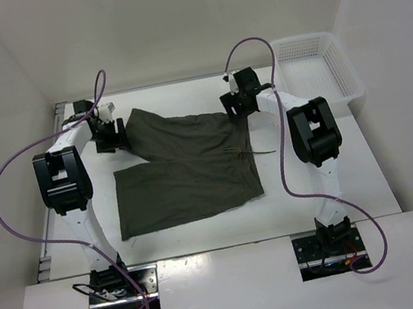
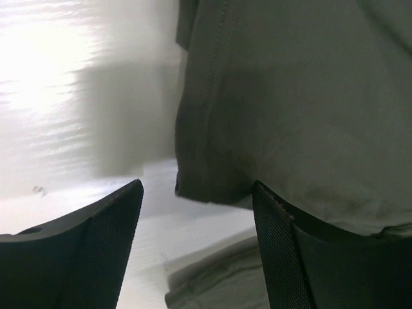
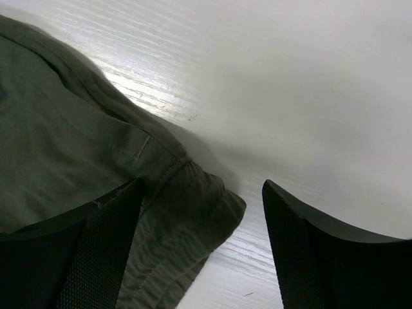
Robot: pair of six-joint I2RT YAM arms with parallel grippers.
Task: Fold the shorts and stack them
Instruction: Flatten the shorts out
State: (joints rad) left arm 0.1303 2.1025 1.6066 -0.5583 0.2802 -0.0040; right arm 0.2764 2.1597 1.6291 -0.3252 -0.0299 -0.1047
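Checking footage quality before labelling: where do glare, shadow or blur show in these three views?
Top external: even, sharp light, the shorts clear on the white table, only faint shadows. Left wrist: strong glare washes out the table at upper left, a grey shadow lies beside the shorts' hem, the left fingers are soft-edged. Right wrist: a bright streak on the table by the shorts, the right fingers dark and blurred.

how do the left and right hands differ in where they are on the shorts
The left hand is at the hem corner of the far leg; the right hand is at the far corner of the waistband. In the wrist views, cloth enters the left hand's gap from the right, the right hand's from the left. Both are open, with a corner of the shorts in the gap, ungripped.
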